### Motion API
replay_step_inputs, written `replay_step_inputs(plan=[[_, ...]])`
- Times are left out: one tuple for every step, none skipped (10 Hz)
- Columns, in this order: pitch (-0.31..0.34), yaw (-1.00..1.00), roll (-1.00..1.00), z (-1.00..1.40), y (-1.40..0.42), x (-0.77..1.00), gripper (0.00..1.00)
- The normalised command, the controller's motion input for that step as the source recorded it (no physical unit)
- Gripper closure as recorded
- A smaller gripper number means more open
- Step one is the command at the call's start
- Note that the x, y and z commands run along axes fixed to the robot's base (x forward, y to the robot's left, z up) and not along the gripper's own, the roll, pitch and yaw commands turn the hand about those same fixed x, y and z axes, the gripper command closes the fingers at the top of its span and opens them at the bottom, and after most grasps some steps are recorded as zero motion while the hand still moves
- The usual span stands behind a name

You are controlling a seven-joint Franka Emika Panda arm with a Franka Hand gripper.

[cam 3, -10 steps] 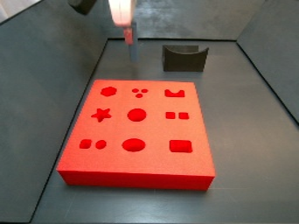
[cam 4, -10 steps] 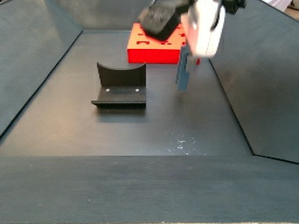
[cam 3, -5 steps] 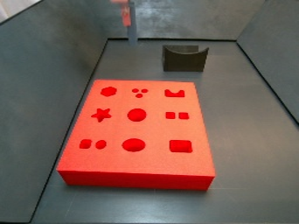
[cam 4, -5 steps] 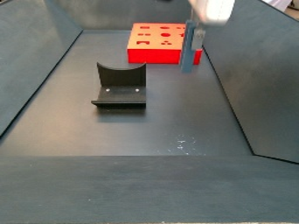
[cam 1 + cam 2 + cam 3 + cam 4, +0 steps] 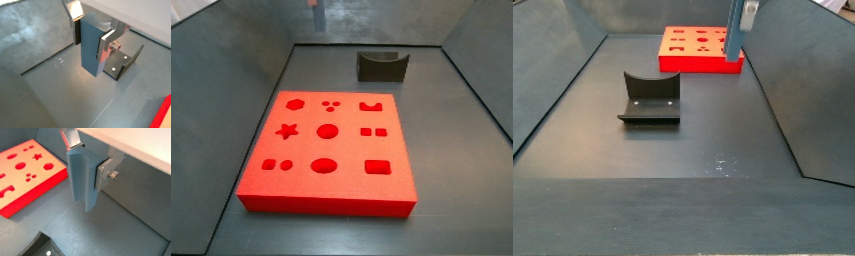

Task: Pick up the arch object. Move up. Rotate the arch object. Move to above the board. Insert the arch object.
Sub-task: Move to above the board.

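**Grey desk: piece held high and upright, board still off to one side**

Dark walls close in the desk [image 5: 47, 90] on every side, so there is free room only upward and over the middle.

In a wrist view, the gripper [image 5: 92, 35] is clamped on a long blue-grey piece. With no other loose block showing anywhere, I take it to be the arch object [image 5: 89, 55]. Its long axis points straight down at the floor. The fixture [image 5: 123, 65] stands just past it, and a corner of the board [image 5: 163, 112] shows at the picture's edge.

In a wrist view, the silver fingers [image 5: 105, 170] pinch the arch object [image 5: 83, 188] by its flat sides. The board [image 5: 27, 173] lies well apart from it and lower down.

In a side view, the gripper [image 5: 314, 6] is almost out of sight at the top edge. The board [image 5: 329, 140] lies nearer, straight below it in the picture, with its arch-shaped cut-out [image 5: 374, 104] at the far right corner. The fixture [image 5: 381, 66] sits off to the right, behind the board, so the crossing looks safest up high.

In a side view, the arch object [image 5: 736, 35] hangs upright at the far right, over the board's [image 5: 694, 50] right end and close to the right wall. A turn probably wants the room on the left.
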Motion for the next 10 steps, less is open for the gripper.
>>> replay_step_inputs(plan=[[0.055,-0.06,-0.21,1.00,0.04,-0.03,1.00],[0.062,-0.06,-0.22,0.90,0.04,-0.02,1.00],[0.064,-0.07,-0.22,0.75,0.04,-0.01,1.00],[0.063,-0.07,-0.21,0.60,0.03,-0.01,1.00],[0.063,-0.06,-0.20,0.45,0.03,0.00,1.00],[0.065,-0.06,-0.18,0.30,0.03,0.00,1.00],[0.082,1.00,0.01,0.27,-1.00,0.24,1.00],[0.081,1.00,0.01,0.25,-1.00,0.25,1.00],[0.092,1.00,0.03,0.27,-1.00,0.25,1.00],[0.096,1.00,0.02,0.27,-1.00,0.25,1.00]])
